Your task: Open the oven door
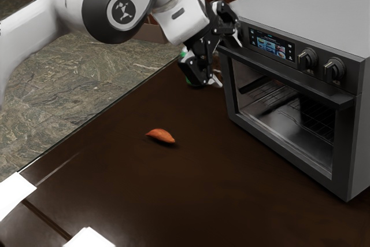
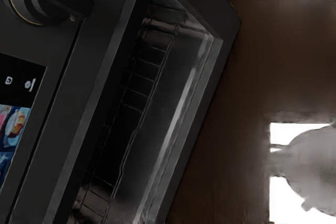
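Now at the reaching step, by the look of it: black two-finger claw (image 1: 224, 59) apart, with fingers spread, close by the exterior view's left end of the long dark handle bar (image 1: 277, 74). Impossible to tell whether already touching, or whether properly around the bar. Bar fixed across the top of the dark-framed, glass-paned oven door (image 1: 287, 153), at the front of the boxy grey metal countertop oven (image 1: 306, 10), below the black round knobs (image 1: 307, 59) and the small lit display (image 1: 272, 45). Door apparently shut, flush with the body. Next, probably, to settle squarely over the bar, then either close on it or hook behind it, and draw outward and down in an arc, assuming a hinge along the lower edge. Likely to slip off if caught only by the tip, or to twist the door a little from so far to one end. Inside the oven, through the glass, a dark wire rack (image 2: 142, 77) above a shiny metal floor; too dark further back to make out more. Outside it, on the dark brown tabletop (image 1: 144, 201), a small orange tapered sweet potato (image 1: 161, 136), well apart from the door; behind the claw, a partly hidden green thing (image 1: 183, 55), too covered to name.
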{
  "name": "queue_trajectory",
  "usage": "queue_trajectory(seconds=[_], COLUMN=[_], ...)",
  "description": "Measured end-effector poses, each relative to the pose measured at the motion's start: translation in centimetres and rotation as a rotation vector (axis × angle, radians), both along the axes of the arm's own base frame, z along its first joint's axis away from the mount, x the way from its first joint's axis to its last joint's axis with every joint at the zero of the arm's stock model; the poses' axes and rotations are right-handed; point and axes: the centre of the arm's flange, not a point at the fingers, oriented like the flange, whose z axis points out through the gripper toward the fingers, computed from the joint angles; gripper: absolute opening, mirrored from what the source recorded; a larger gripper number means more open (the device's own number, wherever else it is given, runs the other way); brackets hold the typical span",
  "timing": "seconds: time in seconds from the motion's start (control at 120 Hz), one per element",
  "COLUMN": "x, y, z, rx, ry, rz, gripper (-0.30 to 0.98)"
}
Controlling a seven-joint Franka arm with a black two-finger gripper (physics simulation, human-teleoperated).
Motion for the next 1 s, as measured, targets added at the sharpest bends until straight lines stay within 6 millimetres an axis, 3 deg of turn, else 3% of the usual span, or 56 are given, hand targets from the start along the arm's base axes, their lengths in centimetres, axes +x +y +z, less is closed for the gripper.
queue_trajectory(seconds=[0.117, 0.35, 0.725, 1.0], x=[1.1, 2.6, 8.1, 6.4], y=[0.3, 2.5, 3.7, 3.2], z=[-1.5, -1.3, -5.1, -7.2], rx=[0.030, 0.065, 0.080, 0.118], ry=[-0.054, -0.139, -0.153, -0.104], rz=[-0.066, -0.141, -0.259, -0.324], gripper=[0.69, 0.69, 0.69, 0.69])
